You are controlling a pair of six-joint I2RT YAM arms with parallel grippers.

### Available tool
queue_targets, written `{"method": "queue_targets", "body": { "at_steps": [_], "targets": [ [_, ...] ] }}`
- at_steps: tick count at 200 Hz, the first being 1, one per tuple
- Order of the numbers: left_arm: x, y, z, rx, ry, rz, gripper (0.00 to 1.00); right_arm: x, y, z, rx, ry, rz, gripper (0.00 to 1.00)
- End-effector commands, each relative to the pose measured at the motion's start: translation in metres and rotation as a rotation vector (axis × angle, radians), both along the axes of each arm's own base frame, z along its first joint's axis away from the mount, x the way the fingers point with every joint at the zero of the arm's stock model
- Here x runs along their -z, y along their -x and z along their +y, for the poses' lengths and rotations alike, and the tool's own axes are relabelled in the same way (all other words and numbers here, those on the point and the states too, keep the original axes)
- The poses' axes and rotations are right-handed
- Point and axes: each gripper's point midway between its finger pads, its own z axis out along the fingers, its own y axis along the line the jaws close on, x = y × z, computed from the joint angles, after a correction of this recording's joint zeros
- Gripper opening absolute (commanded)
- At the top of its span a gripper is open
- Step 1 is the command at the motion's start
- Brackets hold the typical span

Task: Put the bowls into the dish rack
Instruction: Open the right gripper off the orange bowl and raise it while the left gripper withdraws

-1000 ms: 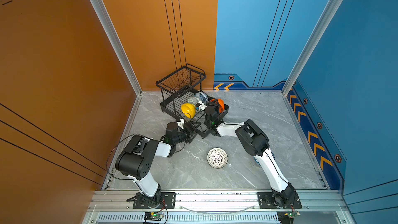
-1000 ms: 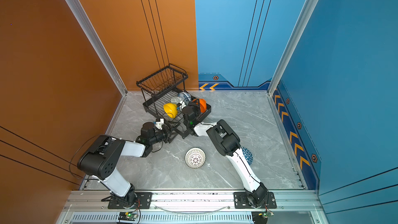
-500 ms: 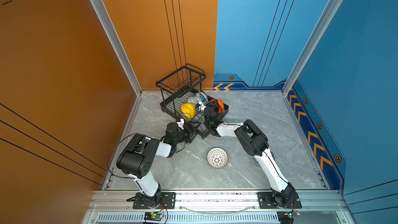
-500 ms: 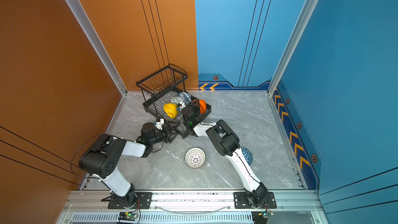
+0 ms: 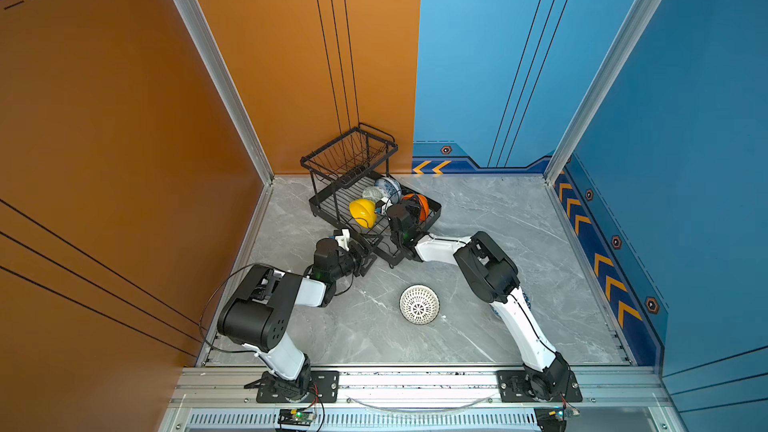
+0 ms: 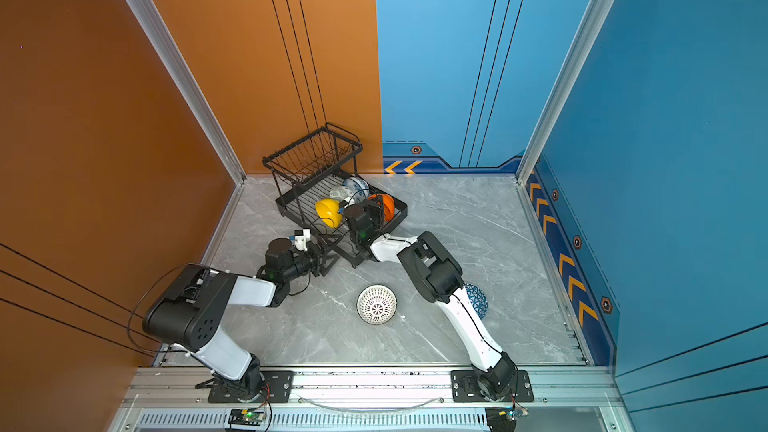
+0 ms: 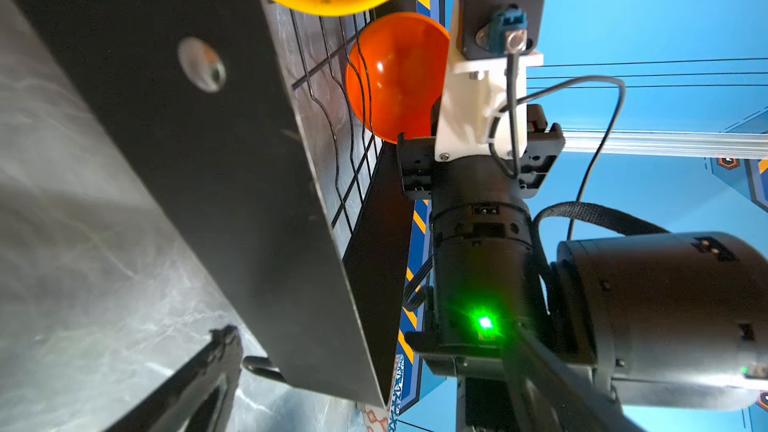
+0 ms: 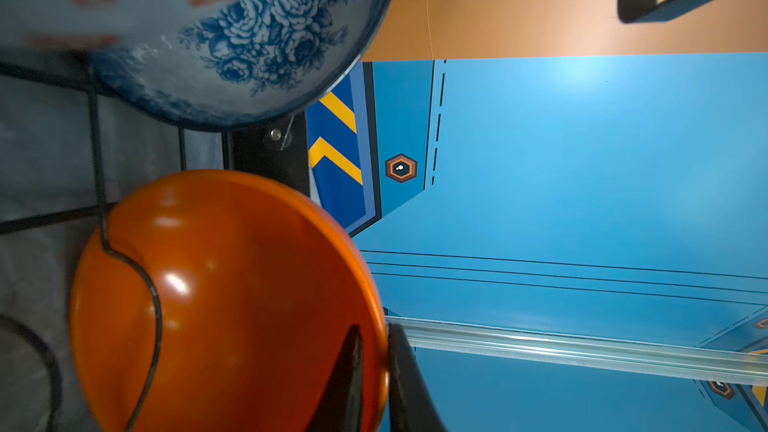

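Note:
The black wire dish rack (image 5: 328,201) stands at the back left. On its tray lie a yellow bowl (image 5: 362,210), a pale green one (image 5: 372,193), a white-and-blue floral one (image 8: 232,35) and an orange one (image 8: 232,292). My right gripper (image 8: 374,338) is just opening at the orange bowl's rim, one finger inside and one outside. The orange bowl leans on edge against a wire divider. My left gripper (image 7: 374,388) stands open, its fingers on either side of the rack's near corner panel (image 7: 208,139). A white lattice bowl (image 5: 419,304) sits upright on the table. A blue triangle-patterned bowl (image 6: 478,299) shows behind my right arm.
The rack's raised basket (image 5: 349,151) is at its far end, close to the orange wall. The marble table (image 5: 519,222) is walled on three sides, with an aluminium rail along the front. My right forearm (image 5: 440,247) crosses the rack's near end.

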Motion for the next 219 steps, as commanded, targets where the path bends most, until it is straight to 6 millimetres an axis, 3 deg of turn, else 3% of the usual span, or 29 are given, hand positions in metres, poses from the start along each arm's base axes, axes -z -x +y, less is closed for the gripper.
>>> {"method": "queue_targets", "body": {
  "at_steps": [1,136,191,198,202,219],
  "targets": [
    [-0.006,0.005,0.006,0.001,-0.044,-0.023,0.98,-0.025,0.001,-0.011,0.064,-0.043,-0.009,0.20],
    [-0.021,0.015,0.026,-0.024,-0.142,-0.026,0.98,-0.089,0.001,-0.017,0.091,-0.266,-0.095,0.55],
    [-0.035,0.026,0.050,-0.057,-0.254,-0.024,0.98,-0.113,0.012,-0.035,0.115,-0.437,-0.081,0.71],
    [-0.037,0.029,0.054,-0.064,-0.274,-0.022,0.98,-0.125,0.013,-0.034,0.113,-0.488,-0.087,0.74],
    [-0.039,0.030,0.058,-0.069,-0.287,-0.022,0.98,-0.126,0.006,-0.051,0.143,-0.512,-0.086,0.75],
    [-0.051,0.034,0.071,-0.098,-0.354,-0.036,0.98,-0.129,0.007,-0.064,0.165,-0.643,-0.036,0.80]
  ]
}}
